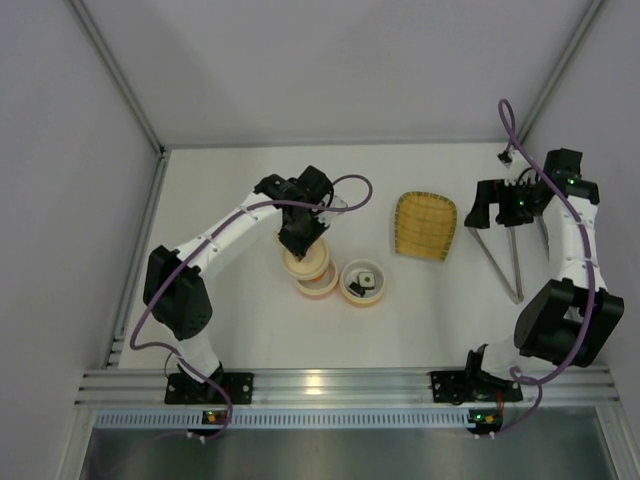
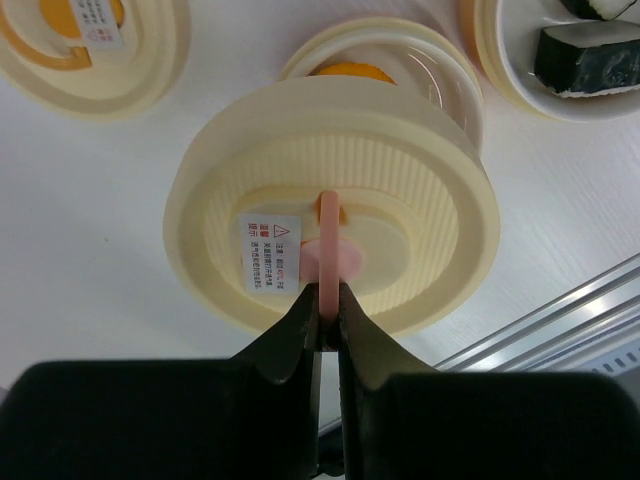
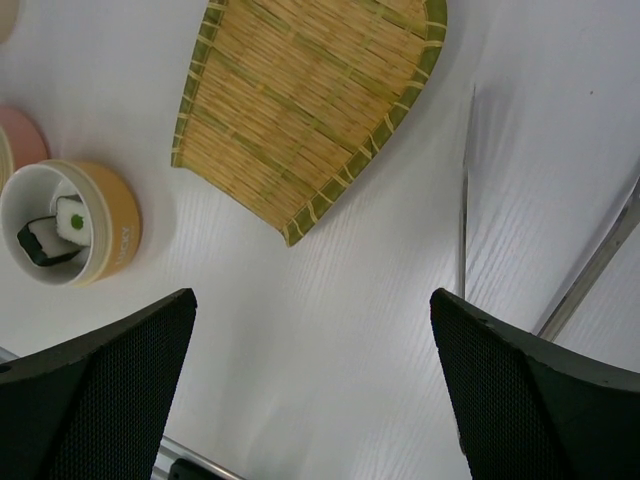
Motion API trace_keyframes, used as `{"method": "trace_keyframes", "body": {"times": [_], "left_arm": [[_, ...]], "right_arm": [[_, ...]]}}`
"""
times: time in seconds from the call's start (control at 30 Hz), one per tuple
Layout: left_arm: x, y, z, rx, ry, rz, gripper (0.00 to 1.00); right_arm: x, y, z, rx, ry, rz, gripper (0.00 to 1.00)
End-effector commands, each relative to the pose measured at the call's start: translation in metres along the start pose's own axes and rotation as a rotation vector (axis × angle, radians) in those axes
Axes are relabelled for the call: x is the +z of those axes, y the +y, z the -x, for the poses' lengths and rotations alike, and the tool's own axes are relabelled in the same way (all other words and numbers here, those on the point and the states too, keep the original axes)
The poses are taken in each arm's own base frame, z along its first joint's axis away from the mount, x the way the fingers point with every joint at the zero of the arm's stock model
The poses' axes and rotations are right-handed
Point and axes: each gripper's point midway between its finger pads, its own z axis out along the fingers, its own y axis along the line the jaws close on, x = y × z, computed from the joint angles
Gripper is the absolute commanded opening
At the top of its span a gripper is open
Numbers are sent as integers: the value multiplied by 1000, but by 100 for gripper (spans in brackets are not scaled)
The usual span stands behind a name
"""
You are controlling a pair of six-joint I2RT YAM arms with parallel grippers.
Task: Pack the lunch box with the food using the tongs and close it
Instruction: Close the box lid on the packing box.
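My left gripper [image 2: 328, 300] is shut on the pink tab of a round cream lunch box lid [image 2: 330, 210], which it holds over a cream bowl. The orange ball [image 2: 345, 70] shows in that bowl just past the lid's edge. From above, the left gripper [image 1: 300, 238] is over this lid [image 1: 305, 263]. Two sushi pieces [image 2: 585, 55] lie in an orange-sided bowl [image 1: 363, 283] to the right. The silver tongs [image 1: 505, 265] lie on the table at the right. Above their far ends my right gripper [image 1: 490, 212] hangs open and empty [image 3: 310, 300].
A woven yellow tray [image 1: 425, 225] lies between the bowls and the tongs. A second cream lid with an orange centre [image 2: 85, 40] rests beside the held one. The bowl under the held lid has a pinkish side [image 1: 318, 288]. Grey walls enclose the table.
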Motion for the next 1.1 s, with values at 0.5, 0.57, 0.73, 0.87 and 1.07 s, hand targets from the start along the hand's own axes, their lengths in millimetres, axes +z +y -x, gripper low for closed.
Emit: {"method": "trace_keyframes", "body": {"times": [0.5, 0.57, 0.73, 0.87, 1.07], "left_arm": [[41, -24, -2, -60, 56, -69, 0], [48, -23, -3, -61, 65, -65, 0], [57, -23, -1, -65, 73, -63, 0], [62, -22, -2, -57, 91, -45, 0], [64, -23, -1, -58, 97, -45, 0]], "right_arm": [[-6, 14, 0, -21, -31, 17, 99], [-6, 14, 0, -21, -32, 19, 99], [-4, 11, -1, -21, -23, 14, 99], [-3, 11, -1, -21, -22, 13, 99], [0, 10, -4, -17, -16, 19, 99]]}}
